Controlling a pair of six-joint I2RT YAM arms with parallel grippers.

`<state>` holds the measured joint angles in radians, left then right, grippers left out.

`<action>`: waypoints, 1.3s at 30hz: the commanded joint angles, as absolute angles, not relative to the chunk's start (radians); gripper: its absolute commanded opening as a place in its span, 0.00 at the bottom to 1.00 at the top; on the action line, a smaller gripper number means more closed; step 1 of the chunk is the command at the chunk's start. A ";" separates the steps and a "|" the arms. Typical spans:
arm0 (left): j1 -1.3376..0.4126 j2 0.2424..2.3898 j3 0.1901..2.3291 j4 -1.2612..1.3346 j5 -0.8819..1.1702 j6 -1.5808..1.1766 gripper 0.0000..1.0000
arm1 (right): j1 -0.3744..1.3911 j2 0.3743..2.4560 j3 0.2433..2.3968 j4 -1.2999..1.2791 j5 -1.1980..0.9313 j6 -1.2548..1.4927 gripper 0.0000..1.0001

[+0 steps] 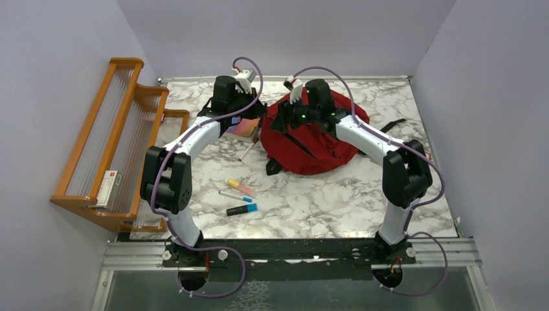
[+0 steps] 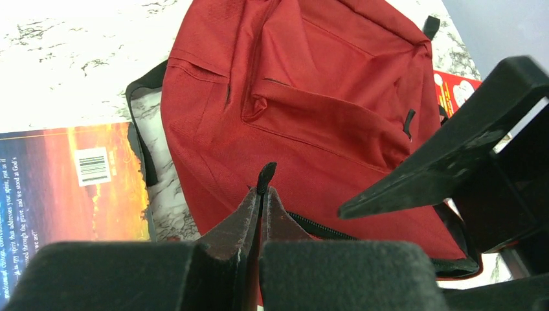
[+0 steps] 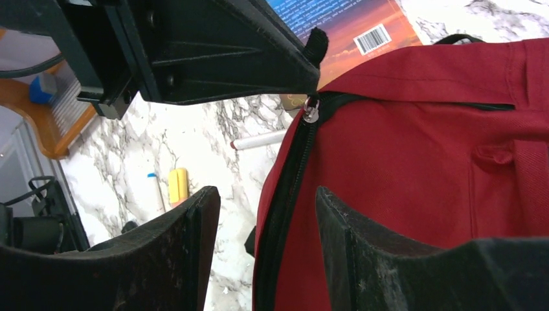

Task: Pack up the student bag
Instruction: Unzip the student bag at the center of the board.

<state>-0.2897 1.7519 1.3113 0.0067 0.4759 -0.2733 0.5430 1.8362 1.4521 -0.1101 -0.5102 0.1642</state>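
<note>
Marbled table (image 1: pixel 304 201), red student bag (image 2: pixel 311 78), left gripper (image 2: pixel 260 192) pinching zipper pull (image 2: pixel 266 173), right gripper (image 3: pixel 265 194) wide, barcoded book (image 2: pixel 71 194)

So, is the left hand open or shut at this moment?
Shut. Its wrist view shows the left hand with fingers pressed together, pinching the black zipper pull of the red bag.

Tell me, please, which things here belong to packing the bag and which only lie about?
For the job: the red student bag; its zip pull, pinched in the shut left gripper; the open right gripper; likely, as contents, the book, white pen, yellow highlighter, blue pen, dark marker.
Lying about: the wooden rack; the small box on it.
</note>
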 commanded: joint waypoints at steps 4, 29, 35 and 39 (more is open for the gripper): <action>-0.287 1.722 1.308 0.062 0.520 -0.291 0.00 | 0.605 1.890 1.480 -0.036 -0.415 0.098 0.59; -0.282 1.719 1.302 0.055 0.491 -0.299 0.00 | 0.666 1.731 1.292 -0.208 -0.744 -0.213 0.01; -0.282 1.732 1.302 0.049 0.483 -0.296 0.00 | 0.666 1.661 1.226 -0.309 -0.796 -0.287 0.01; -0.282 1.748 1.305 0.041 0.474 -0.293 0.00 | 0.666 1.598 1.169 -0.362 -0.813 -0.317 0.01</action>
<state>-0.2928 1.7523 1.2987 -0.0330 0.5159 -0.3031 0.6460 1.6707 1.2243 -0.2024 -0.6815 -0.2687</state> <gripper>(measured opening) 0.006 0.037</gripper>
